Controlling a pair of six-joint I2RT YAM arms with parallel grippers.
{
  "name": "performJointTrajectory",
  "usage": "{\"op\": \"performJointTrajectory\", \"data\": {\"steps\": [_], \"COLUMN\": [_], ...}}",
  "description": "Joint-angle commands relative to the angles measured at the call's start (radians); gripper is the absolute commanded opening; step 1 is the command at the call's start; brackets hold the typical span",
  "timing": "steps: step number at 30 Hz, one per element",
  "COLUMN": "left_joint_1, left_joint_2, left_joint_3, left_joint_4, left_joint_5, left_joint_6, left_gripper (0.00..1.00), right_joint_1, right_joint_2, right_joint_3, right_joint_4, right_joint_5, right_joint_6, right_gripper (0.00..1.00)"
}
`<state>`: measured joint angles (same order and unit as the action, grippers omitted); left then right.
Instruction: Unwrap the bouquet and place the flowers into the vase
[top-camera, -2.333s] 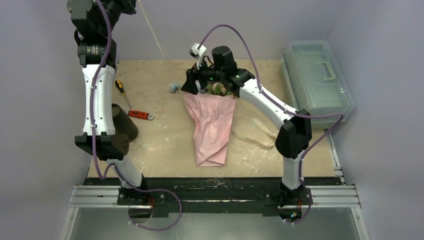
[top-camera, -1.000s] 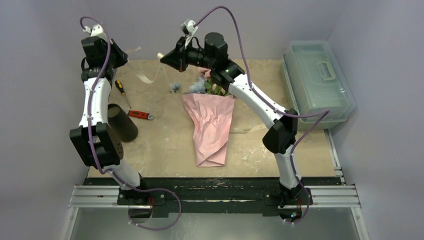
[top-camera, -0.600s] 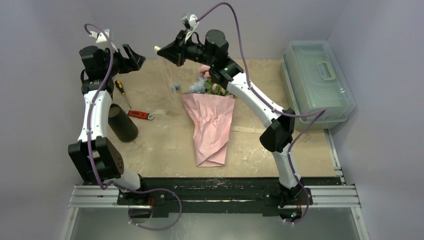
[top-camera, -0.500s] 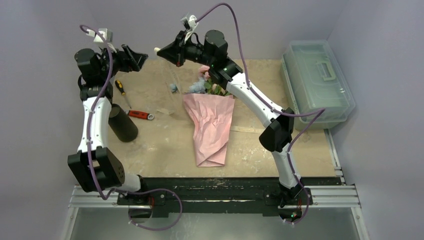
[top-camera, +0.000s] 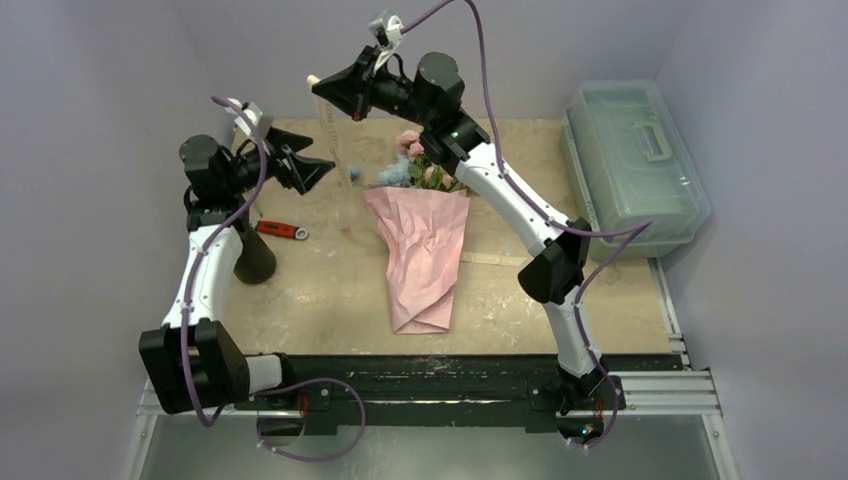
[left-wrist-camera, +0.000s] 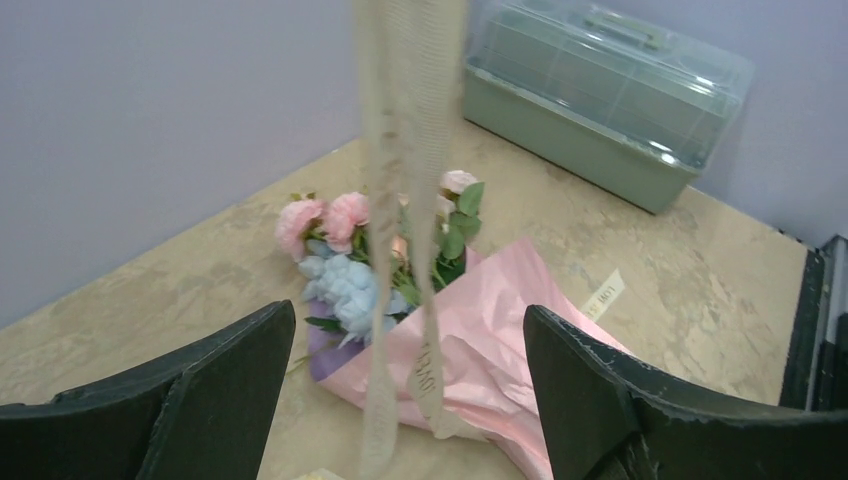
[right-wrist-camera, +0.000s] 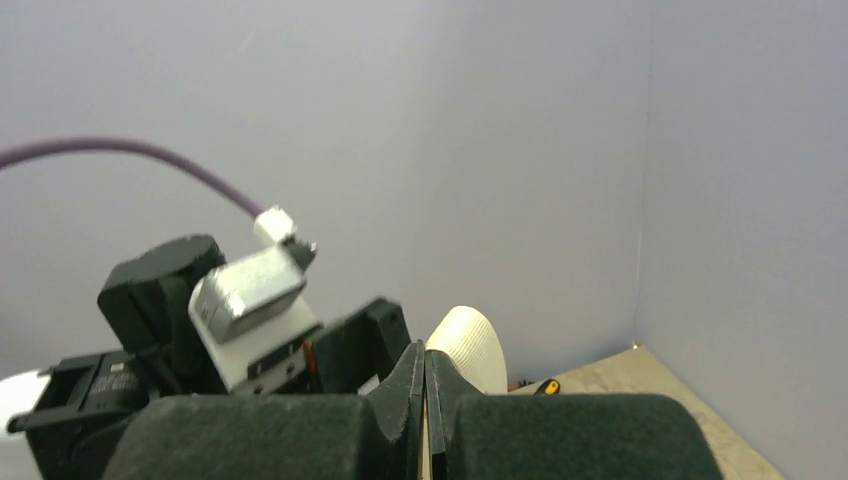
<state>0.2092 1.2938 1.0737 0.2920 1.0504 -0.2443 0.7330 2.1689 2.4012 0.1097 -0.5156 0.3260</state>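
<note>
Beige stone-look tabletop (top-camera: 320, 290) and plain lilac walls close me in. My right gripper (top-camera: 318, 84) is pressed together on the cream woven ribbon (left-wrist-camera: 405, 150), held high. My left gripper (left-wrist-camera: 405, 325) stands spread, the hanging strip between its fingers. Below lies the pink-papered bouquet (top-camera: 420, 240), well apart from the dark cylindrical vase (top-camera: 250, 258). If the ribbon snags the blooms, I judge the bundle could drag across the table.

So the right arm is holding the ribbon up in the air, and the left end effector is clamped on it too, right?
Not quite. The right end effector does hold the ribbon up in the air, but the left end effector is not clamped on it: the left wrist view shows its jaws wide apart, the ribbon hanging free between them.
</note>
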Motion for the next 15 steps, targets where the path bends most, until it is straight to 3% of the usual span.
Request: {"op": "performJointTrajectory", "data": {"steps": [1, 5, 10, 15], "left_joint_1": [-0.113, -0.14, -0.16, -0.2], "left_joint_2": [-0.07, -0.045, 0.015, 0.038], "left_joint_3": [-0.071, -0.137, -0.127, -0.142], "left_joint_4": [-0.004, 0.104, 0.098, 0.092], "left_joint_5": [-0.035, -0.141, -0.132, -0.17], "left_joint_6": [0.187, 0.208, 0.24, 0.22], "left_gripper": [0.84, 0.84, 0.82, 0.72], "right_joint_1": [0.0, 0.0, 0.0, -0.002], "right_joint_2": [-0.017, -0.032, -0.049, -0.062], "right_joint_3": [0.054, 0.052, 0.052, 0.041], "right_joint_4": [0.054, 0.065, 0.078, 0.089], "right_joint_5": [0.014, 0.013, 0.012, 0.015], "right_joint_6": [0.039, 0.061, 0.084, 0.088], "right_gripper": [0.0, 0.0, 0.0, 0.0]}}
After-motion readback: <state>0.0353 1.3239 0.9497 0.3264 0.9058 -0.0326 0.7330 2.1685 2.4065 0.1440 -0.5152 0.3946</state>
